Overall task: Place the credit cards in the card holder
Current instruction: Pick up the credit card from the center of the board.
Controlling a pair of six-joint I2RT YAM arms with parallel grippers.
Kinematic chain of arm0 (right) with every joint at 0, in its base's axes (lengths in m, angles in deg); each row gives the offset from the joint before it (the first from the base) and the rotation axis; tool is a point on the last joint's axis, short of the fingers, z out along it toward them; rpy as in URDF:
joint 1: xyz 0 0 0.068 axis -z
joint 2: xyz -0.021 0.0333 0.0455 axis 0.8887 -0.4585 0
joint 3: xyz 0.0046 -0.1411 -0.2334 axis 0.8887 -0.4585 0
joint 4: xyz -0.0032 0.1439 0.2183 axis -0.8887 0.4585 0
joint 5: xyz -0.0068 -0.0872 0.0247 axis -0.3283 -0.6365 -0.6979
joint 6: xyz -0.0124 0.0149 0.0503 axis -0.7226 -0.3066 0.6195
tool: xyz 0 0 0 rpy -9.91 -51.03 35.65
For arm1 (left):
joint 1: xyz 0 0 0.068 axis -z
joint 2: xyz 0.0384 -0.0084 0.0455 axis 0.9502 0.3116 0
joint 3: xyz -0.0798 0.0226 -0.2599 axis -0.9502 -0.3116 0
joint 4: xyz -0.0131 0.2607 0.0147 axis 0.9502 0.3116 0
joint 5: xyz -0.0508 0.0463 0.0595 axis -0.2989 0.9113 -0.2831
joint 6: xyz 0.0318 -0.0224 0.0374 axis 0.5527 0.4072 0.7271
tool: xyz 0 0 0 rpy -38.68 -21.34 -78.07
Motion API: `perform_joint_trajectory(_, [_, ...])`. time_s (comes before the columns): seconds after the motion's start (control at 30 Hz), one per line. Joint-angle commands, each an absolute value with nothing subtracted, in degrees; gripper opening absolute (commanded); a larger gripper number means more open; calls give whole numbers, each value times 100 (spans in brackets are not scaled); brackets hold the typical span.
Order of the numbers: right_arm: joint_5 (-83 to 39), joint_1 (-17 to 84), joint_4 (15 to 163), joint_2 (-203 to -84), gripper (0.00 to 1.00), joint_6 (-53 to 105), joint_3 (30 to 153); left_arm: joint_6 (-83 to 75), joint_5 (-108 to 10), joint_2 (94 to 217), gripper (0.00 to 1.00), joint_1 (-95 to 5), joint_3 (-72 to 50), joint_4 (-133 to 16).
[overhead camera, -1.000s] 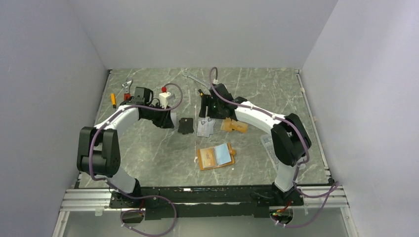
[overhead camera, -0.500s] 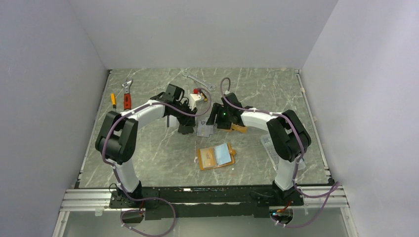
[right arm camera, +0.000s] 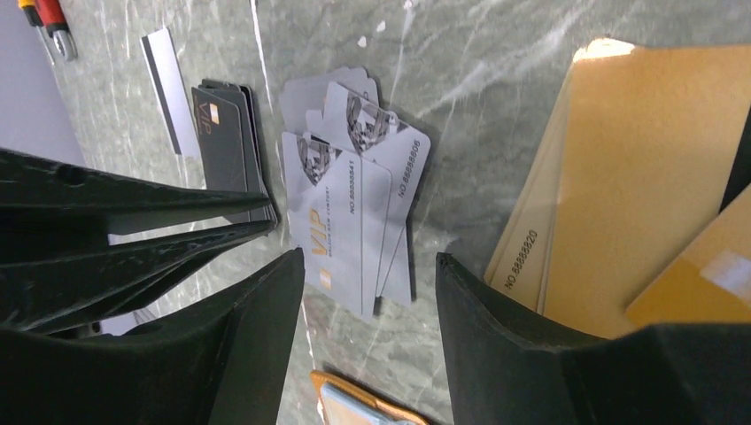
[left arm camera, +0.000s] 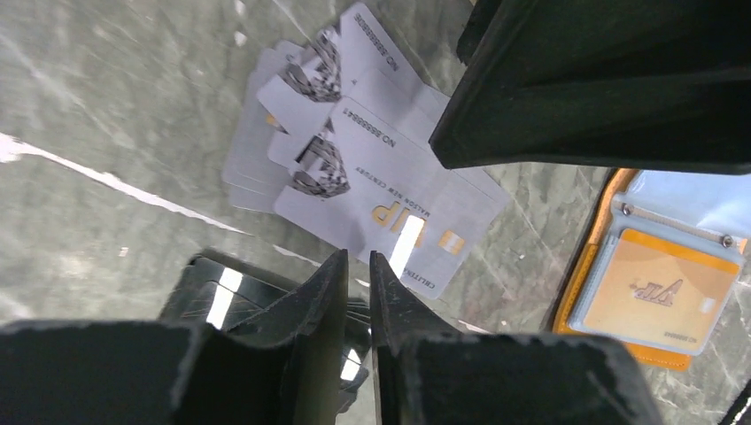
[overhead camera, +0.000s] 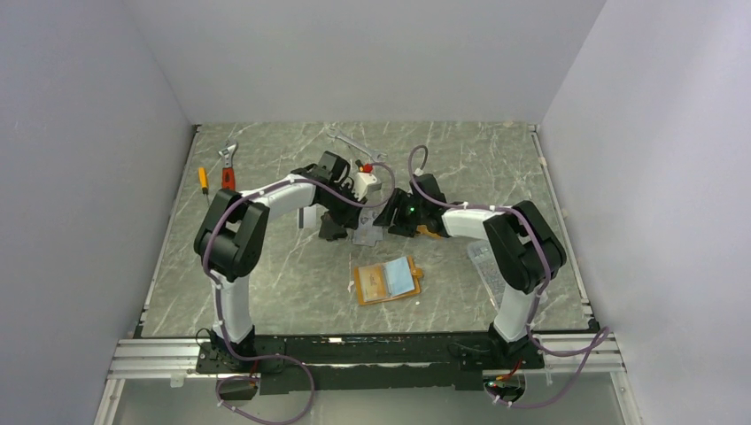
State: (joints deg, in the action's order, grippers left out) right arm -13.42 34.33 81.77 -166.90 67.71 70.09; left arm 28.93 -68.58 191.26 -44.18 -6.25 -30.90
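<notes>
The grey-green marbled desk [overhead camera: 266, 274] has the orange leather-look booklet card holder [overhead camera: 387, 281] lying open around the middle, a bit toward the near edge. Behind it, toward the far edge, there's a row of three piles. The orange-tan plastic credit cards [right arm camera: 638, 168] are on the right, a fan of silver-grey VIP cards [right arm camera: 354, 195] sits in the middle, and the dark grey cards [right arm camera: 226, 133] are on the left. The right pincer [right arm camera: 370, 266] is spread fairly wide over the silver fan, gripping nothing. The left pincer [left arm camera: 357, 266] is down to a thin slit with nothing in it, right by the dark pile.
</notes>
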Motion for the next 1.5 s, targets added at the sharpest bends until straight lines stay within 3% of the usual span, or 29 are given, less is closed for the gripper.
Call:
perform_joint_trajectory(0.0, [-1034,3494,7657,-16327,58,6996,6819,2665,-6881,19230,20,-4373,-425,-2790])
perform_joint_trajectory(0.27, [-472,3492,6720,-16380,50,7350,6536,2584,-6887,19187,17,-4361,-643,-2868])
perform_joint_trajectory(1.1, [-153,3508,6226,-17076,50,7511,6519,2480,-6683,19570,10,-4289,-368,-2746])
perform_joint_trajectory(1.33, [96,3476,5968,-17155,29,7585,6502,2496,-6683,19546,9,-4286,-388,-2768])
perform_joint_trajectory(1.47, [232,3440,5941,-17284,23,7629,6575,2506,-6688,19529,9,-4284,-393,-2792])
